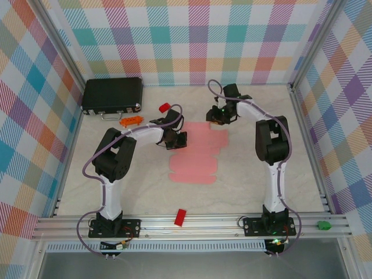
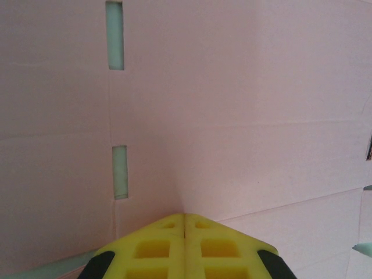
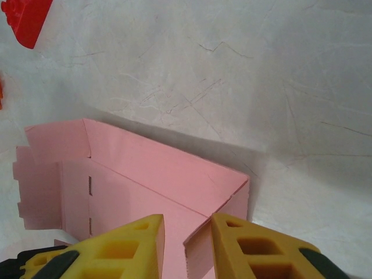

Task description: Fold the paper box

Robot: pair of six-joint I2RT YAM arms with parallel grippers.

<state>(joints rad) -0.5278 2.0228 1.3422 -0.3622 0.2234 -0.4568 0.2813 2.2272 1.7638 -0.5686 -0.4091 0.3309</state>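
Note:
The paper box is a light-pink die-cut sheet lying mostly flat in the middle of the table. My left gripper is at its left edge; in the left wrist view its yellow fingertips are shut together and rest on the pink card, beside two narrow slots. My right gripper is at the sheet's far right corner. It stands open astride a raised side flap, which leans close to the right finger. The far panel is tilted up along its crease.
A black case lies at the back left. A red block and an orange piece sit near the left arm. Another red block rests on the front rail, and a green piece at the right.

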